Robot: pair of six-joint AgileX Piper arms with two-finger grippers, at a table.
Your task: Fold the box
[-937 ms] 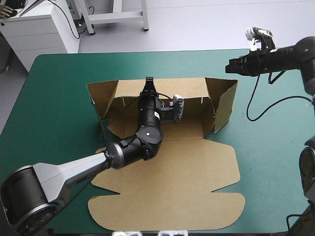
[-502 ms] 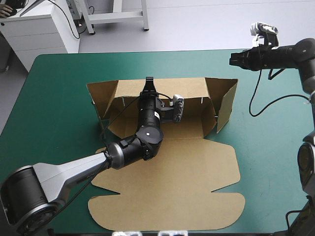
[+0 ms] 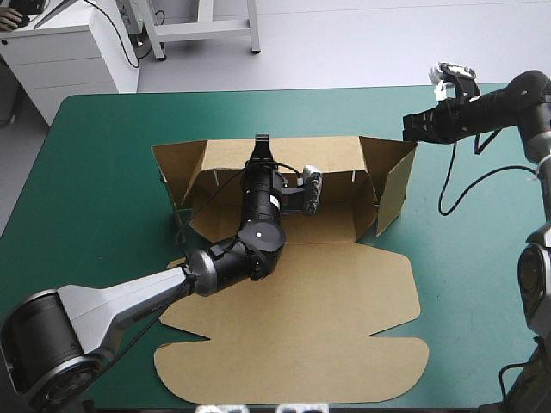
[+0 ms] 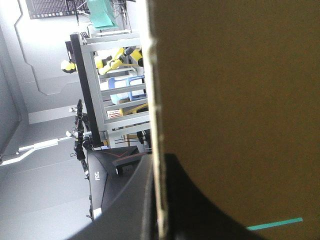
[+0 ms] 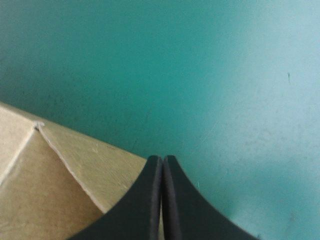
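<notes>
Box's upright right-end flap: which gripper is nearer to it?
Right. The right gripper hovers at the flap's far top corner; the left gripper grips the back wall at mid-length.

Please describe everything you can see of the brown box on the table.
The box is one cut sheet of brown board, only partly formed. Its far wall stands upright, with a standing flap at each end. The large near part, with a notched outline, lies flat on the teal-green cover. The left end effector is shut on the far wall's top edge. The right end effector, shut, is over the box's far right corner; whether it touches cannot be told.
</notes>
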